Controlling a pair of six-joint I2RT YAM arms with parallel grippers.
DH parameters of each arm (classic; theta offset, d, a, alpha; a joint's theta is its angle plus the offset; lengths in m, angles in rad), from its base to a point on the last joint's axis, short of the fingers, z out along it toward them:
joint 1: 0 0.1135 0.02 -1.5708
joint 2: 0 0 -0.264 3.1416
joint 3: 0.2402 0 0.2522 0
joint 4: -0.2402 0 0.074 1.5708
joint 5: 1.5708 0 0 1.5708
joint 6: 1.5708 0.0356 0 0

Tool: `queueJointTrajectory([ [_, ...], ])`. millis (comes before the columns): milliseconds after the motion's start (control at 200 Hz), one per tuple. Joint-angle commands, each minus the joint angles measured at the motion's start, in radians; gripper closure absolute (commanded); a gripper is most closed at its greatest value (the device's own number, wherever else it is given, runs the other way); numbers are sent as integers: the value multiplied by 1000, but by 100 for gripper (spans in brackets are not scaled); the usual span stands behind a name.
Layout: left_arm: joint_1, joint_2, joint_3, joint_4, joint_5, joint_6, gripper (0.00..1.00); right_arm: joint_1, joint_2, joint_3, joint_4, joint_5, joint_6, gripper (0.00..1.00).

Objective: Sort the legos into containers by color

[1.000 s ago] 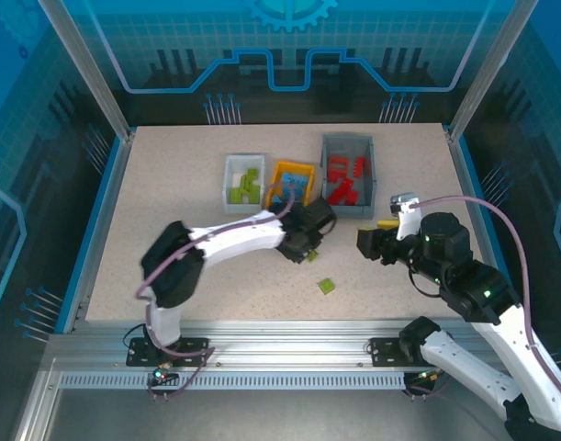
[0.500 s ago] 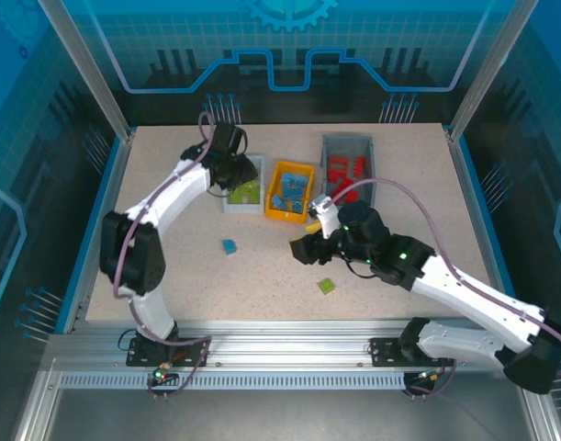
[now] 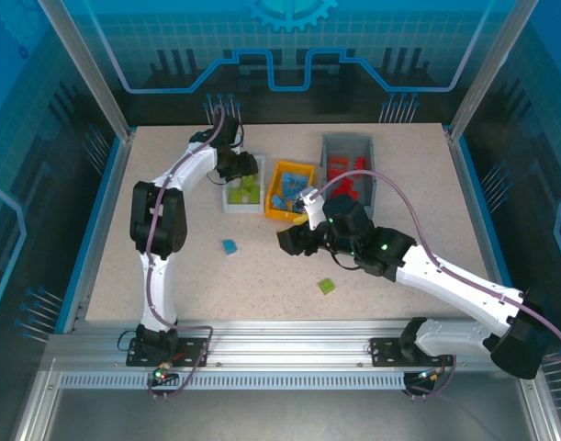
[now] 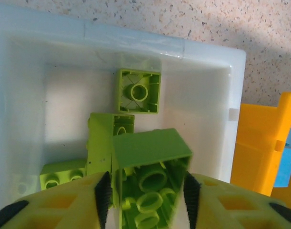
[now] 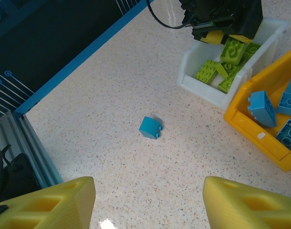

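L gripper (image 3: pixel 241 168) hangs over the small white rectangular plastic bin (image 4: pixel 135 40) w/ a lime green plastic brick (image 4: pixel 152 149) btwn its fingers (image 4: pixel 103 191), hollow side toward the cam. The brick seems close against one pad w/ a thin gap at the other, so can't tell if it's clamped or let go. Below the tips, in the bin, lie more lime bricks (image 4: pixel 138 90), one upside down by the far wall. Just right of that gripper the orange-yellow plastic bin (image 4: pixel 259 143) touches the white one, w/ blue bricks (image 5: pixel 278 119) inside.

R gripper (image 5: pixel 147 188) is spread wide w/ nothing in it, well above the speckled table (image 5: pixel 102 76). Ahead of it, about centred btwn the tips, a lone blue studded brick (image 5: pixel 150 127) lies on the table, apart from both bins. Behind it, toward the arm bases, lies a loose lime brick (image 3: pixel 326 287). Off to its right stands the larger grey bin (image 3: pixel 335 147) holding red bricks (image 3: pixel 349 179).
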Motion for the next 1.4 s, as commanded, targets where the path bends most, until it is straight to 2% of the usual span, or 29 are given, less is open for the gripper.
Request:
queueJointTrajectory([
  [0,2,-42,-8,3,58,8,48,17,20,19,-1,26,15,36],
  [95,3,-113,-59,15,22,-8,43,17,49,27,-30,39,16,34],
  [200,3,-221,-118,28,-15,-32,43,46,107,47,-46,68,-4,34],
  [355,1,-442,-258,59,-58,-93,44,116,302,137,-70,92,-48,34],
  [470,1,-656,-414,88,-76,-140,44,145,468,208,-47,44,-99,27],
  [630,2,-972,-630,109,-114,-236,44,150,719,431,-167,52,-107,23],
  [740,1,-1183,-758,112,-151,-289,45,170,861,586,-242,86,-30,23],
  [875,1,-1387,-849,84,-186,-291,44,192,1012,781,-367,167,55,24],
  [1025,1,-1499,-851,5,-219,-277,44,200,1155,995,-551,254,145,30],
  [1221,1,-1526,-814,-46,-219,-271,44,201,1264,1113,-618,307,177,36],
  [1396,1,-1537,-797,-56,-212,-272,44,202,1329,1192,-643,298,177,44],
])
